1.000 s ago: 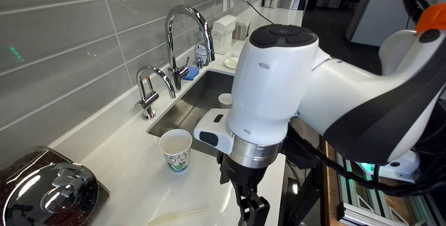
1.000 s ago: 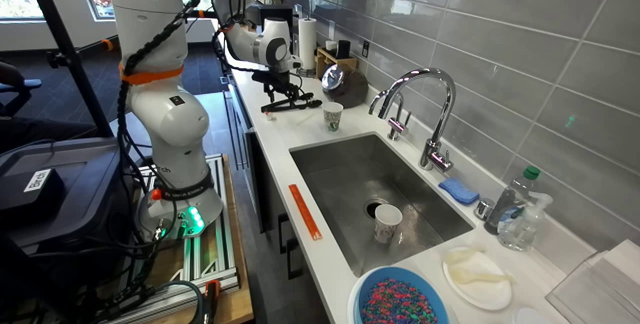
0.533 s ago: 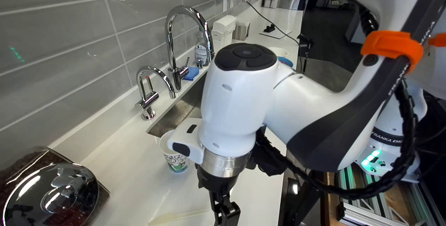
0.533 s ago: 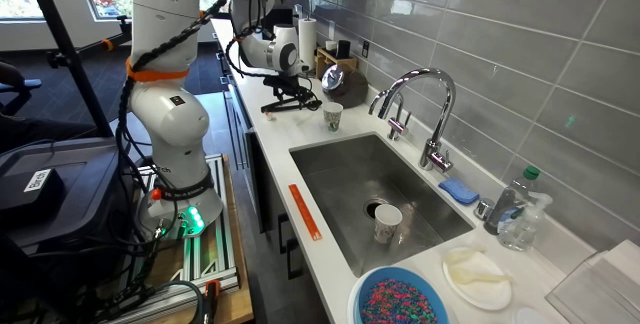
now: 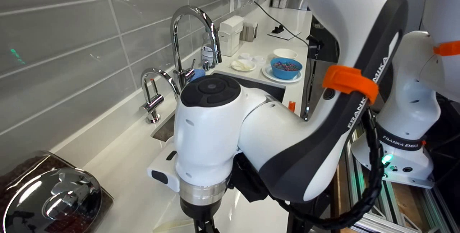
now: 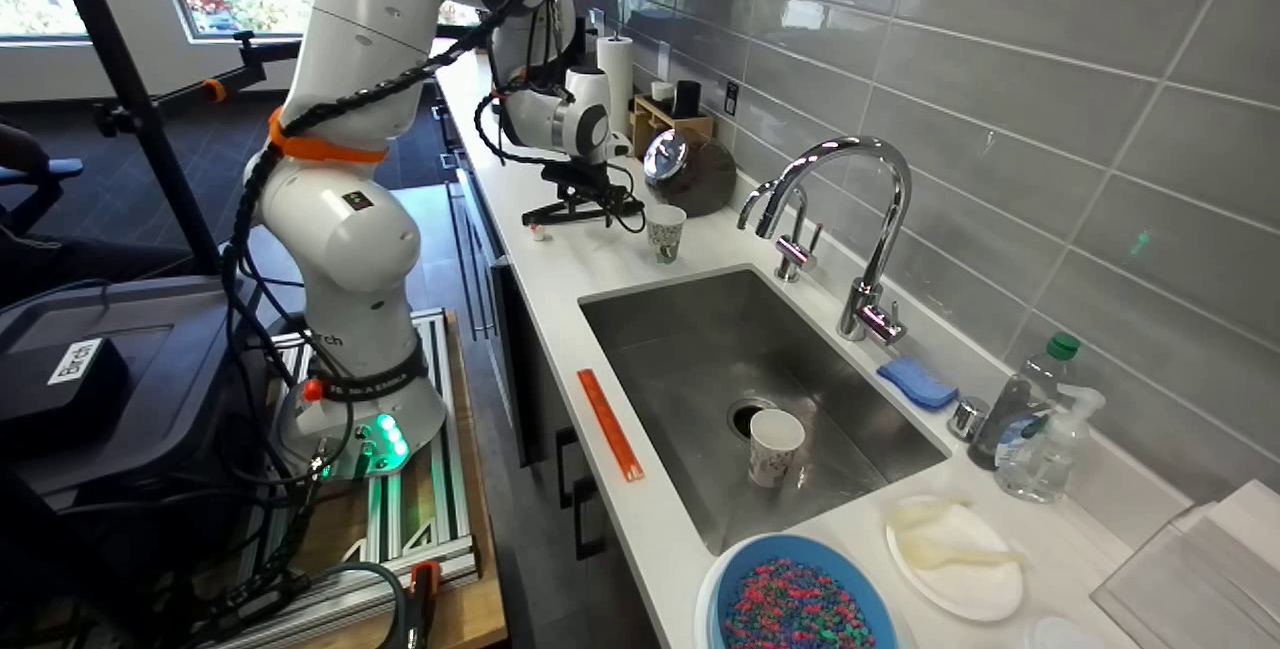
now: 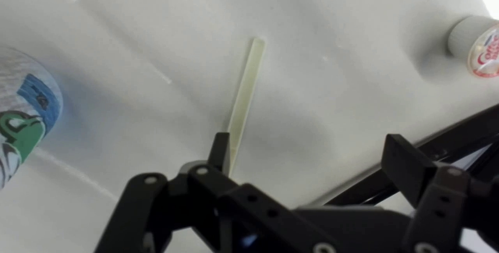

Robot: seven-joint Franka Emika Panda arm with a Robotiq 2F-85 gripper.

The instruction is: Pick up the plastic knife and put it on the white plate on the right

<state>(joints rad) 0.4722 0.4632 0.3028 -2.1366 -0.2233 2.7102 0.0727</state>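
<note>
"FRANKA EMIKA" marks the robot's base point(image 5: 399, 155), "Birch" a black box point(image 6: 85, 391), "Coffee" a tub point(image 7: 475, 46).

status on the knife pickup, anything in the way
Jaws open, nothing gripped. Plastic knife lying on counter. Paper cup standing nearby, might crowd a sideways move.

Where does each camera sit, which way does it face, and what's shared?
Wrist view: above the open gripper, facing down at the plastic knife; gripper jaws show.
In an exterior view: near the jar, facing along the counter toward the blue bowl; arm and base show, gripper partly cut off.
In an exterior view: near the bowl, facing back over the sink toward the jar; arm and base show.
Both exterior views share jar, bowl and tall faucet.
</note>
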